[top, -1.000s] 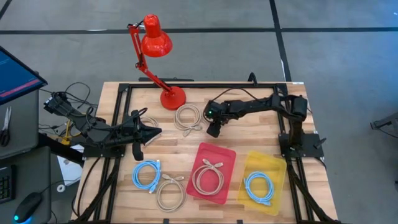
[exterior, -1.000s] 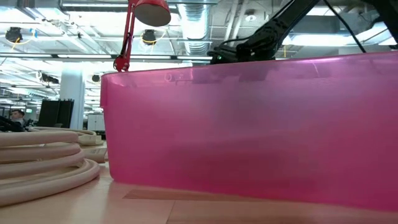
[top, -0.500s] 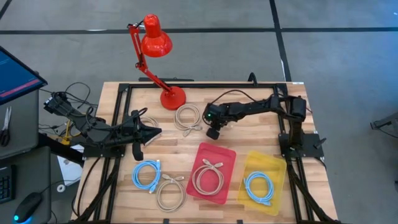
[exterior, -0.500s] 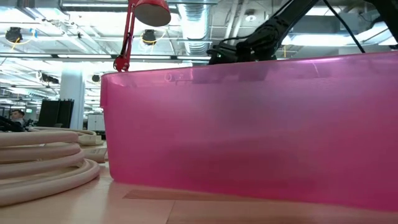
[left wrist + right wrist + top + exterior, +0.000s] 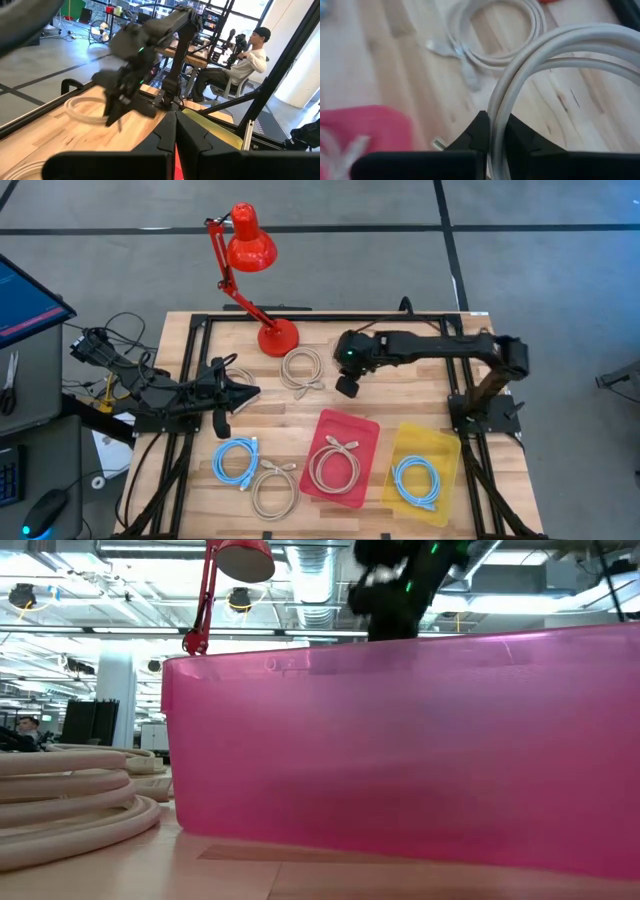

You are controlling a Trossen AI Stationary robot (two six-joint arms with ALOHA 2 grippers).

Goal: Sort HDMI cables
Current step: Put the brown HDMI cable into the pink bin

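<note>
Right wrist view: the right pincer pinches a beige HDMI cable coil, light and floppy, apparently held by its strands; another beige coil lies just ahead on the tabletop.

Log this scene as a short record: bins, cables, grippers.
red bin: holds one beige coil
yellow bin: holds one blue coil
loose blue coil: left of red bin
loose beige coils: lamp-side coil; front coil beside loose blue coil
left gripper: shut, at table's left
right gripper: right of lamp-side coil
</note>
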